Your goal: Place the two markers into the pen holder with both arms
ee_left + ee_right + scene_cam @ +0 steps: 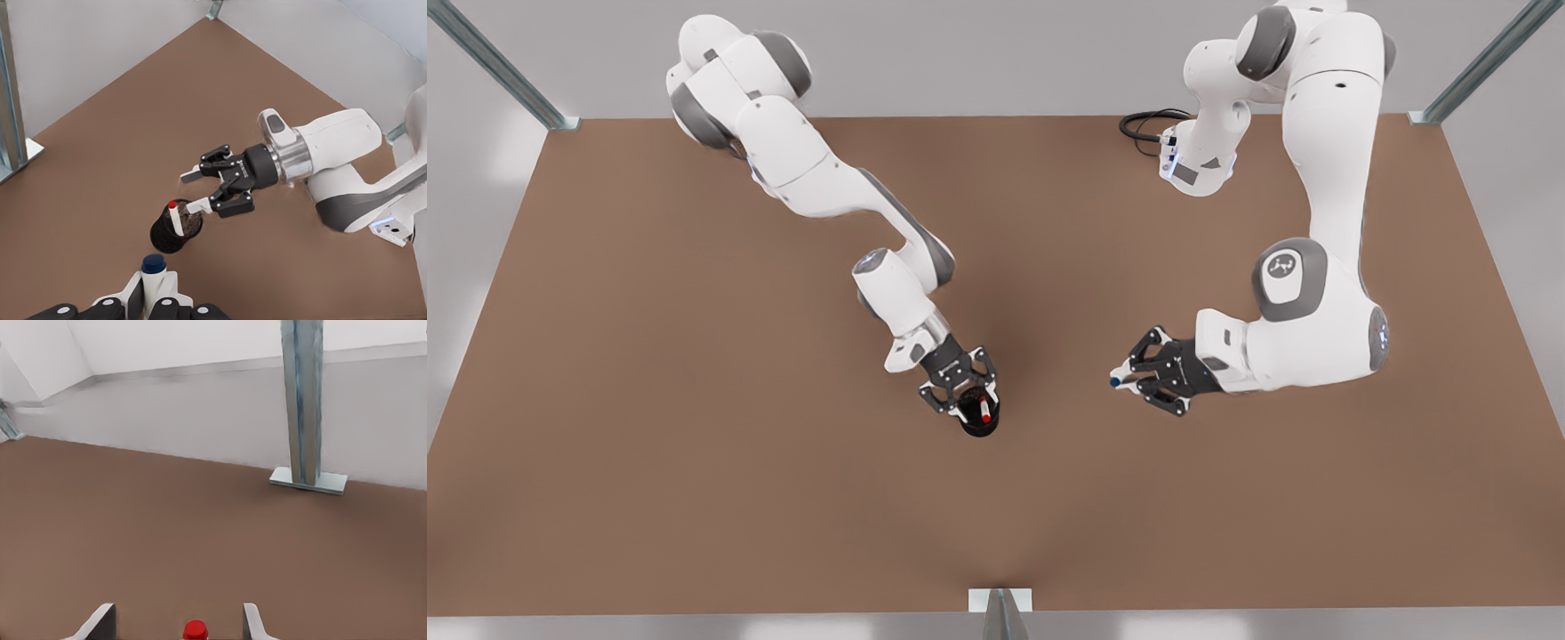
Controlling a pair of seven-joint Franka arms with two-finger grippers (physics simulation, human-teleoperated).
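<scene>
One marker (984, 412) stands red cap up in the cup (980, 422) under the spread right hand (962, 394); the left hand (1125, 380) pinches the blue-capped marker (154, 273).

Brown table (694, 462): flat matte top, plain, wide. Grey floor around it on all sides. Metal frame posts at far corners (560, 120) and (1423, 116), another post foot at near edge centre (1000, 600).

Directly on table: pen holder (980, 422), black cylinder, upright, near middle, slightly toward front view's left. Black cable loop (1149, 124) on far edge, beside arm base on front view's right. Soft shadows under both arms.
</scene>
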